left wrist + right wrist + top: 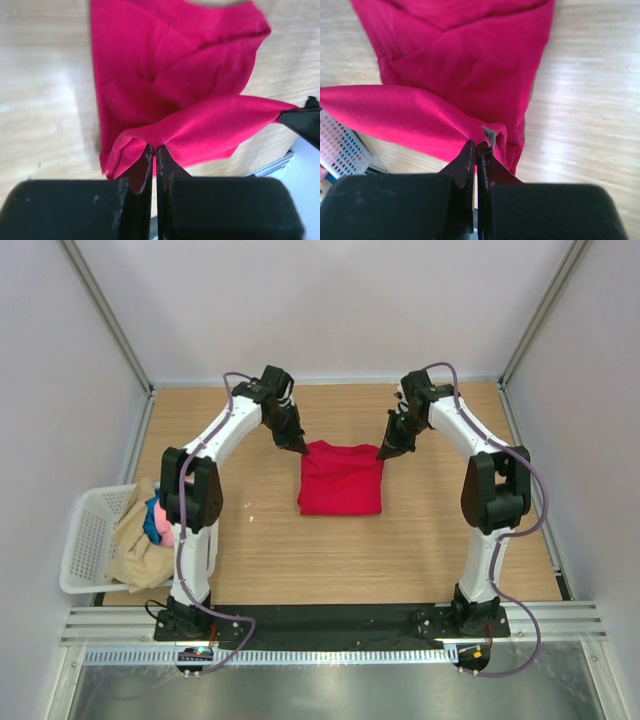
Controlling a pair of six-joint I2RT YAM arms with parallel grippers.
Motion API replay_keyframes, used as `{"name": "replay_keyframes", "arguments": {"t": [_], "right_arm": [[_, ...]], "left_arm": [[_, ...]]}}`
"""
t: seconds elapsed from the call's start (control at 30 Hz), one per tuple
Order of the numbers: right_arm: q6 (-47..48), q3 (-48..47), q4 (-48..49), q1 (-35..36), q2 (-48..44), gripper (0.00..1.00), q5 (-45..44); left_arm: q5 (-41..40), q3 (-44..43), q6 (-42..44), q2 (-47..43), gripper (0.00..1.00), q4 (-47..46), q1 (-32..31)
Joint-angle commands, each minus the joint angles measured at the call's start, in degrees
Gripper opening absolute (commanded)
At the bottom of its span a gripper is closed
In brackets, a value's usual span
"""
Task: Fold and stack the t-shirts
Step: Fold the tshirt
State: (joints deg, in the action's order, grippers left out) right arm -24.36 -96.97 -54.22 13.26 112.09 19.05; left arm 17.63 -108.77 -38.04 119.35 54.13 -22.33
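Top external shows your left arm (225, 430) and right arm (470, 430) arched inward, left gripper (301, 449) and right gripper (382, 454) clamped on the 2 far corners of the red t-shirt (340, 485), lying folded on the table (260, 550).

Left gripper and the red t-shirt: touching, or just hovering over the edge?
Touching. The left wrist view shows the left gripper shut on a pinched fold of the red t-shirt, with cloth bunched at the fingertips.
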Motion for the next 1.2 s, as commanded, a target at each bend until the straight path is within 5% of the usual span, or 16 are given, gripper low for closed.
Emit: {"name": "replay_keyframes", "arguments": {"t": [0.0, 0.4, 0.43, 0.47, 0.63, 0.7, 1.0, 1.17], "right_arm": [[1.0, -4.1, 2.4, -2.2, 3.3, 0.01, 1.7], [0.1, -14.8, 4.7, -5.3, 15.3, 0.03, 5.6], [-0.6, -15.6, 4.8, -5.5, 16.2, 0.10, 6.5], [-0.7, -19.5, 3.7, -6.3, 18.9, 0.36, 6.4], [3.3, -28.4, -3.3, -8.0, 20.8, 0.53, -0.1], [5.2, -29.7, -6.7, -8.3, 20.0, 0.57, -1.5], [0.1, -0.6, 5.7, -5.3, 1.7, 0.57, 9.4], [-1.2, 10.3, 12.7, -4.4, -2.8, 0.40, 12.4]], "left_arm": [[4.3, -5.5, 1.7, 4.0, 0.00, -5.3, 1.4], [7.2, -17.6, -1.9, 16.4, 0.00, -9.6, 3.6], [7.0, -17.3, -2.2, 16.8, 0.03, -10.2, 3.9], [5.8, -19.5, -2.3, 18.5, 0.22, -8.6, 4.9], [-0.8, -20.8, -1.4, 15.9, 0.32, -6.1, 5.6], [-3.2, -20.3, -0.4, 13.1, 0.47, -5.2, 5.7], [7.3, -5.5, -0.5, 3.1, 0.45, -8.8, 4.1], [12.3, 9.2, -0.5, -3.8, 0.37, -16.9, 0.7]]}}
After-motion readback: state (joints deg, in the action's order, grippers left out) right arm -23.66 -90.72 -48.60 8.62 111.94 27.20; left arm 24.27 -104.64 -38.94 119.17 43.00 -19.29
